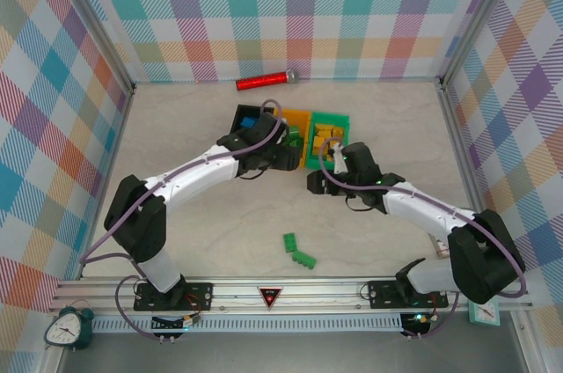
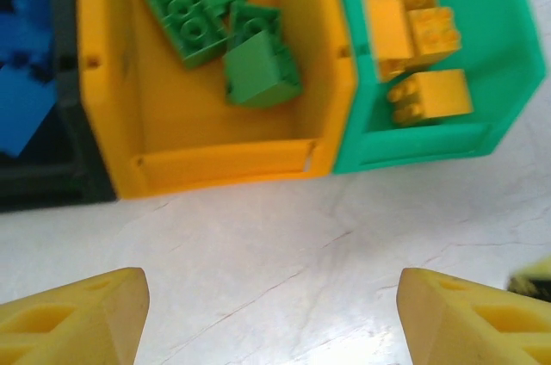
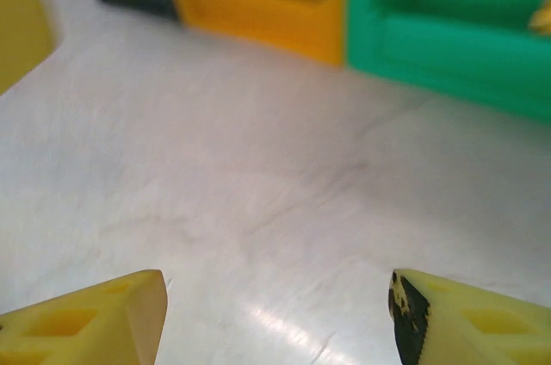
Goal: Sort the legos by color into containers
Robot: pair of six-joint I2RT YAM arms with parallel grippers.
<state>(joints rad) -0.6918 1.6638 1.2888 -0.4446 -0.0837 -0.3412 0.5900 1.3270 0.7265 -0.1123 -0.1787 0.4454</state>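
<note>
Left fingers (image 2: 77,322): spread wide apart with nothing between them, hanging over bare tabletop (image 1: 176,135) just in front of the row of bins, facing the orange one.
Black bin (image 1: 238,114): leftmost of the three, touching the orange bin's side; the left arm reaches over it in the top view.
Blue bricks (image 2: 21,81): inside the black bin, blurred at the left edge of the left wrist view.
Red cylinder (image 1: 262,83): lying on its side near the back wall, behind the bins and well apart from them.
Orange bin (image 2: 215,167): middle of the row, pressed between the black and green bins.
Green bricks (image 2: 194,16): several piled around the middle of the orange bin, one with its hollow underside up.
Loose green bricks (image 1: 299,252): a small cluster on the tabletop near the front edge, between the two arms and well apart from the bins.
Green bin (image 2: 413,150): rightmost of the row, touching the orange bin.
Yellow bricks (image 2: 430,94): a handful inside the green bin.
Right fingers (image 3: 86,322): released, empty, low over bare tabletop just in front of the green bin.
</note>
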